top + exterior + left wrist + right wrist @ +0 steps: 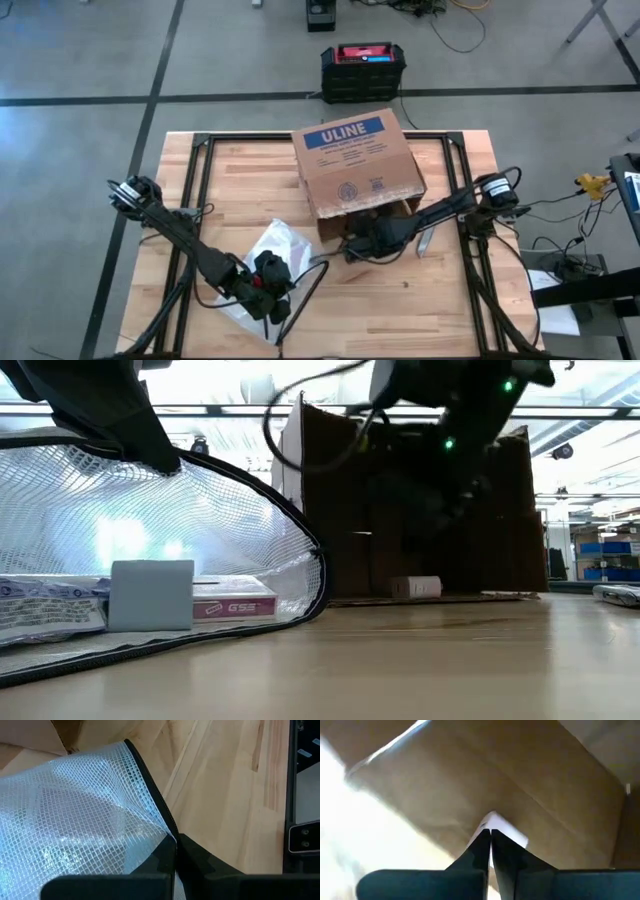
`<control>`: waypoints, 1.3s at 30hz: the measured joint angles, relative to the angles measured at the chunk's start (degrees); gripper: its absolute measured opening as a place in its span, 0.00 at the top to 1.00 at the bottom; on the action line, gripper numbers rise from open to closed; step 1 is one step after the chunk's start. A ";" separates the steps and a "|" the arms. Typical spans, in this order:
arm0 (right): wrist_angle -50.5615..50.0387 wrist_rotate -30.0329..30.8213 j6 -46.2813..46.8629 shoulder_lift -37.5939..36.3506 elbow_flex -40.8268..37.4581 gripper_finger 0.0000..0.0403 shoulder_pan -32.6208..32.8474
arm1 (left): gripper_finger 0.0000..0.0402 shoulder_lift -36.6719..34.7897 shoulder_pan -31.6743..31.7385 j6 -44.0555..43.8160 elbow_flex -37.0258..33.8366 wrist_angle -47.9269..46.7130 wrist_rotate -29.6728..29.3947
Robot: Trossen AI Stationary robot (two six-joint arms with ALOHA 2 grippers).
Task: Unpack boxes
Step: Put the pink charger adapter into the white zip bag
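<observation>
The brown cardboard box (pixel 355 160) with the blue ULINE label lies on its side at the table's far middle, its open end toward the near edge; the low view shows its dark inside (pixel 430 510). My right gripper (pixel 362 238) reaches into that opening from the right and is shut on nothing, above a small white item (pixel 509 834). My left gripper (pixel 266 282) is near the table's near-left, shut on a clear mesh bag (pixel 272 248) with a black zipper rim. The bag (pixel 150 520) holds a white packet (pixel 150 595) and a pink packet (pixel 235 605). My left gripper pinches the bag's black zipper rim (pixel 167 822) between its two fingers. The rim is held up in an arch, and the bag's lower side (pixel 150 645) lies on the table with the packets in it. My right gripper's fingertips are empty above the white item, inside the box (pixel 470 780). The item rests on the box's cardboard.
A small white roll (pixel 415 587) lies at the box's opening on its lower flap. A grey strip (pixel 425 240) lies on the table to the right of my right gripper. A black-and-red case (pixel 362 68) stands on the floor beyond the far edge. Bare wood (pixel 420 300) lies near-right.
</observation>
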 joint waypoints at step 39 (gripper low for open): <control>16.28 -21.82 -57.59 -8.31 -12.71 0.36 -10.97 | 1.00 0.00 0.17 -1.05 0.00 0.26 -2.30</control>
